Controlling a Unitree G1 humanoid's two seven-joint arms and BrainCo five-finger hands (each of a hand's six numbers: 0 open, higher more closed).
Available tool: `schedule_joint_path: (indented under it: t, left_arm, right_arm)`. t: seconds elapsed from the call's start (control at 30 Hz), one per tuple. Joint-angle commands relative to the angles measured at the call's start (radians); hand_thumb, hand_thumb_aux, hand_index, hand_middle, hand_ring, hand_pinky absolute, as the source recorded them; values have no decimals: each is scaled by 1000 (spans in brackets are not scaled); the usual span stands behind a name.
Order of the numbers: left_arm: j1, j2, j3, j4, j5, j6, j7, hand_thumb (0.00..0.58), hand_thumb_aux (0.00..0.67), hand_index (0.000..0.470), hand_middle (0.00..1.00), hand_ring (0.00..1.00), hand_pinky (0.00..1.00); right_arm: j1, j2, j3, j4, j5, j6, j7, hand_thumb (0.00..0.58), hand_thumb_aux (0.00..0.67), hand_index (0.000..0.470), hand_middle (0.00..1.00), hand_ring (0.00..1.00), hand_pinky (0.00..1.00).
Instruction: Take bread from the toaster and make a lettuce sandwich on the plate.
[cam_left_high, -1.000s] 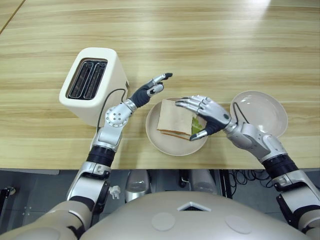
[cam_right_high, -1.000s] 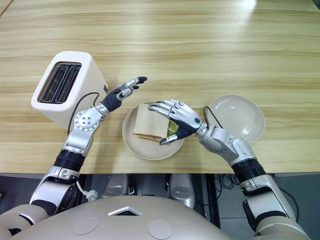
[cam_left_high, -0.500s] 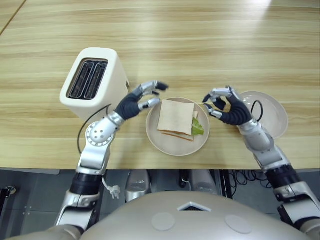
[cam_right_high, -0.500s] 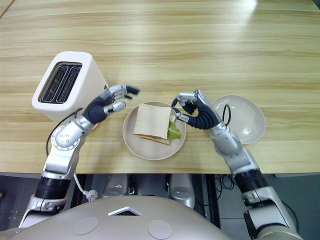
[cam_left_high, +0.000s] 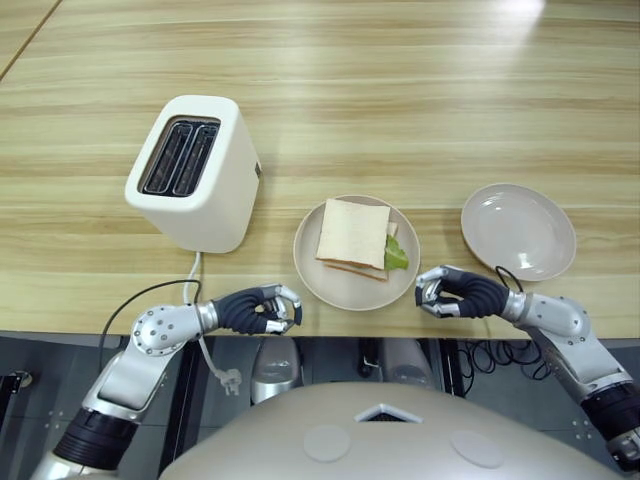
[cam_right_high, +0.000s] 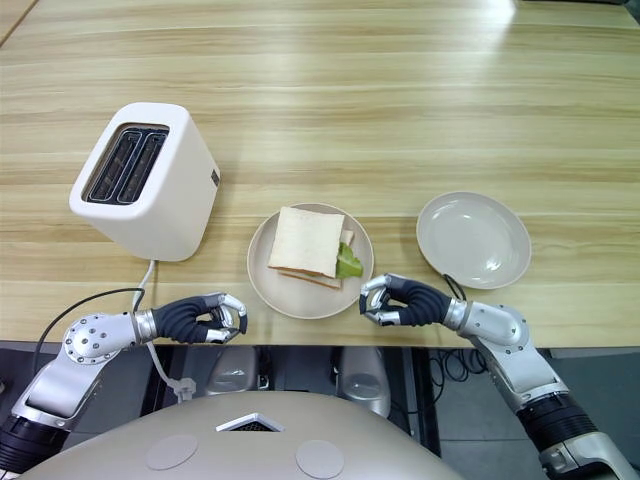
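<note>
Since the white-bread sandwich (cam_left_high: 350, 236) with green lettuce peeking out lies assembled on the round beige plate (cam_left_high: 322, 287), the task looks finished. The left hand (cam_left_high: 266, 310) and right hand (cam_left_high: 446, 293) sit either side of the plate's near edge, fingers curled, holding nothing.

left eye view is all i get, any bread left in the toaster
Observer: No bread rises from either slot of the toaster; the left eye view looks straighter down into them, and both are dark.
Operator: anything being held
Observer: No. The left hand and right hand are curled on nothing, at the near edge of the table, either side of the plate.
Operator: filling in yet
Observer: Yes, lettuce pokes out on the right of the sandwich, below the top slice.
</note>
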Motion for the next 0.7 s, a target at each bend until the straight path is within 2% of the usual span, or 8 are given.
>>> schedule_joint_path:
  t: [0.03, 0.13, 0.33, 0.47, 0.6, 0.7]
  left_arm:
    - [-55, -7, -62, 61, 155, -29, 48, 580, 670, 460, 1000, 1000, 1000]
    - [-106, -10, -116, 109, 327, -71, 125, 580, 670, 460, 1000, 1000, 1000]
    - [-222, -25, -192, 213, 563, -138, 253, 580, 670, 460, 1000, 1000, 1000]
    - [-295, -37, -264, 294, 720, -155, 312, 580, 670, 460, 1000, 1000, 1000]
    - [-365, -83, -304, 374, 781, -159, 365, 580, 670, 460, 1000, 1000, 1000]
    - [-464, -118, -314, 477, 814, -158, 417, 580, 670, 460, 1000, 1000, 1000]
  right_arm:
    - [-30, 9, -3, 55, -223, -32, -34, 580, 670, 460, 1000, 1000, 1000]
    - [-89, 16, 24, 116, -488, -101, -123, 580, 670, 460, 1000, 1000, 1000]
    - [-167, 41, 51, 174, -756, -165, -241, 580, 670, 460, 1000, 1000, 1000]
    - [-202, 72, 99, 221, -880, -175, -286, 580, 670, 460, 1000, 1000, 1000]
    - [-232, 109, 106, 239, -914, -167, -318, 580, 670, 460, 1000, 1000, 1000]
    - [-293, 130, 90, 293, -912, -151, -336, 580, 670, 460, 1000, 1000, 1000]
